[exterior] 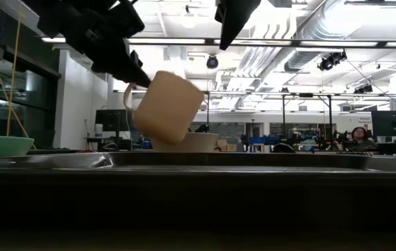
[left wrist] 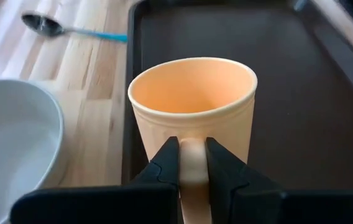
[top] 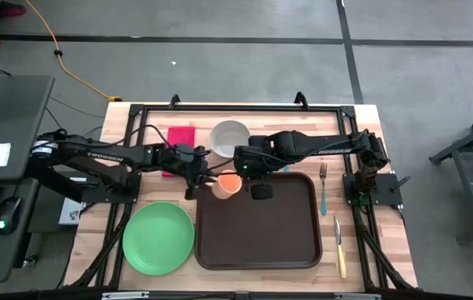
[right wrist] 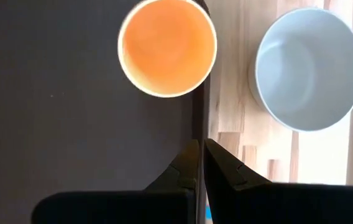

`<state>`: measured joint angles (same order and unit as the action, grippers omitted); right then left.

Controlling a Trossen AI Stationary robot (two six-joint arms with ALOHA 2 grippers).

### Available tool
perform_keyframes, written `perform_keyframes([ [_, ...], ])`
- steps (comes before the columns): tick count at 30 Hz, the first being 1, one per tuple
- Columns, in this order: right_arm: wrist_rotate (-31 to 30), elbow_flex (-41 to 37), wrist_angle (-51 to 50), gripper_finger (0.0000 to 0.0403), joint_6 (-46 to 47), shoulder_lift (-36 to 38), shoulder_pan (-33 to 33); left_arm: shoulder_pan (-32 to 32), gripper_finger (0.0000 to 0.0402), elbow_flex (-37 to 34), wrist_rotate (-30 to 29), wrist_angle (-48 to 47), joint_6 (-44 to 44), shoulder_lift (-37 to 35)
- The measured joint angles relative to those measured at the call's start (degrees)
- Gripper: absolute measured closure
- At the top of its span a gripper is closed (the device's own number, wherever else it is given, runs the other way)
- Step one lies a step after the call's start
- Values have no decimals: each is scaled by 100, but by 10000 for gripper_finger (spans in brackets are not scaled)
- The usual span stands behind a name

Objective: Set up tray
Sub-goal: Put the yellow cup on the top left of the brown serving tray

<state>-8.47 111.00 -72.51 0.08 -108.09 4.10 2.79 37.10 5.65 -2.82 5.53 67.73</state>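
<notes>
We have the left gripper (left wrist: 192,163) clenched on the handle of the orange cup (left wrist: 192,102), tilted above the far-left corner of the tray (top: 257,242). We should level it before lowering. The right gripper (right wrist: 199,155) hangs closed, empty, nearby.

A: What's on the wooden tabletop (top: 361,250)?
B: Brown tray (top: 257,242) centre-front, green plate (top: 158,237) to its left. White bowl (top: 229,136) & pink cloth (top: 181,136) at back.
A: Right side?
B: Fork (top: 323,185), knife (top: 339,246).
</notes>
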Motion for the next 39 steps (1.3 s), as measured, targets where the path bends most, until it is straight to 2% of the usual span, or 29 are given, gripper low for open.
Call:
perform_keyframes([
  [7, 7, 0, -112, 402, 291, 2, 0, 6, 319, -513, -133, 743, -56, -244],
  [15, 29, 0, -287, 402, 610, 2, 0, -29, 332, -1428, -167, 2073, -433, -491],
  [20, 23, 0, -293, 402, 649, 2, 0, -286, 321, -1834, -604, 2562, -540, -651],
  [27, 8, 0, -291, 402, 755, 2, -9, -657, 330, -2000, -1204, 2663, -534, -722],
  [31, 11, 0, -302, 402, 867, 2, -9, -886, 322, -2000, -1552, 2662, -468, -722],
  [39, 28, 0, -314, 402, 999, 2, -9, -1161, 329, -2000, -1971, 2440, -440, -720],
])
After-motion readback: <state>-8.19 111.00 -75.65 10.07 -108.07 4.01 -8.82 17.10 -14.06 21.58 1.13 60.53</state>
